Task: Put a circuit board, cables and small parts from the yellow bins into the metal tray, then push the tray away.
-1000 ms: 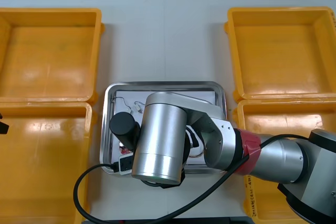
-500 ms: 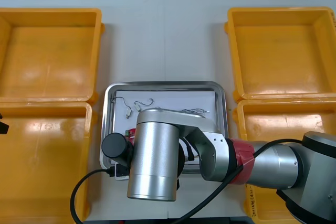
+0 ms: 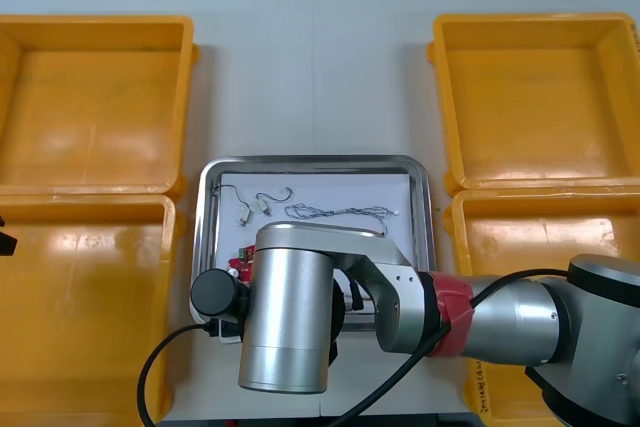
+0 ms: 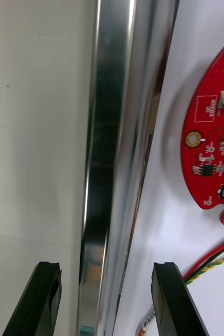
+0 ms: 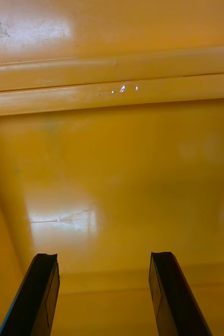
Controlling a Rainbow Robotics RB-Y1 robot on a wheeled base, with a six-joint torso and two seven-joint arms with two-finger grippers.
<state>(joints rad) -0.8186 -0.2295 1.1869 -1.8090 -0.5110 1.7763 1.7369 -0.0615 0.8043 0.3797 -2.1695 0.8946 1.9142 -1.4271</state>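
Note:
The metal tray [image 3: 315, 161], white inside, sits between the yellow bins. In it lie a twisted cable [image 3: 340, 212], two short wires with small plugs and a round red circuit board [image 3: 238, 263], mostly covered by my right arm [image 3: 290, 307]. In the right wrist view my right gripper [image 4: 106, 265] is open and straddles the tray's shiny rim [image 4: 112, 131]. One finger is over the table, the other over the white floor. The circuit board [image 4: 214, 136] and a red and yellow cable [image 4: 216, 262] lie just past that inner finger. My left gripper [image 5: 102, 257] hangs open over a bin floor [image 5: 112, 173].
Two yellow bins stand at the left [image 3: 90, 97] and two at the right [image 3: 540, 97]; no contents show in them. Bare table [image 3: 315, 67] stretches beyond the tray's far rim. A black cable [image 3: 160, 367] loops from my right arm over the table's near edge.
My right arm has drawn back toward the table's near edge and left, uncovering the twisted cable and more of the tray floor. The tray has stayed in place.

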